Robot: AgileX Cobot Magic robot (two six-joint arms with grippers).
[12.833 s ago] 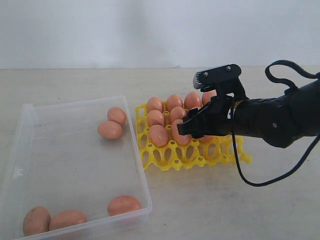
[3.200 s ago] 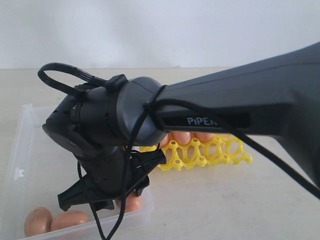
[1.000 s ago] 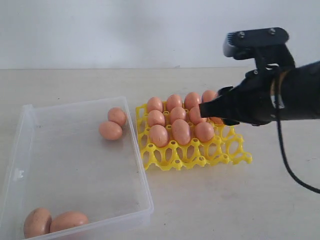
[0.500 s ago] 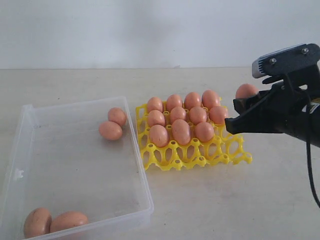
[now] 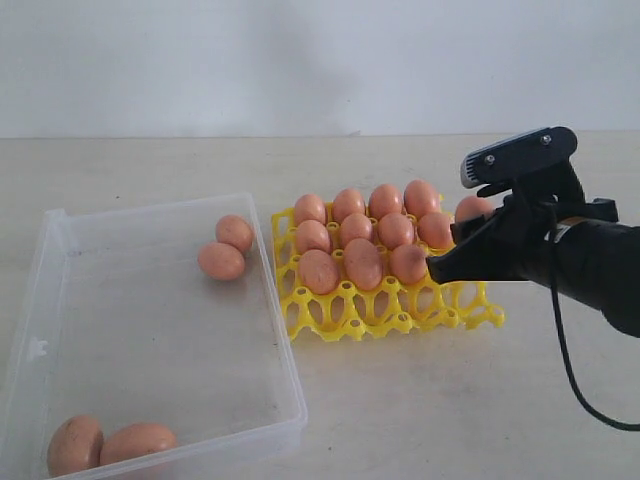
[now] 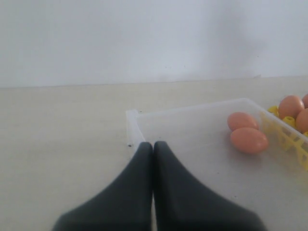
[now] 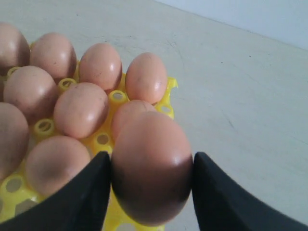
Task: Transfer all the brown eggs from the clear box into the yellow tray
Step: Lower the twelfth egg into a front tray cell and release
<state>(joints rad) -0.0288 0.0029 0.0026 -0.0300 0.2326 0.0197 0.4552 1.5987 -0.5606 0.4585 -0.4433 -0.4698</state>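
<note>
The clear box (image 5: 280,330) lies on the left with two brown eggs (image 5: 221,261) at its far right side and two more (image 5: 75,445) in its near left corner. To its right the yellow tray (image 5: 350,312) holds several eggs. My right gripper (image 5: 458,243) hovers over the tray's right edge, shut on one brown egg (image 7: 151,166) that fills the gap between both black fingers (image 7: 89,195). Below that egg the tray (image 7: 118,96) shows its empty cups. My left gripper (image 6: 153,144) is shut and empty by the box's corner (image 6: 132,126), apart from the two eggs (image 6: 249,140).
The pale tabletop (image 5: 450,400) spreads in front of and to the right of the tray. A white wall (image 5: 300,60) stands behind. The right arm's black cable (image 5: 570,370) loops down over the table on the right.
Since half a second ago my right gripper, with the egg in it, has come down and to the left, toward the tray's right edge. The eggs in the box and tray have not moved.
</note>
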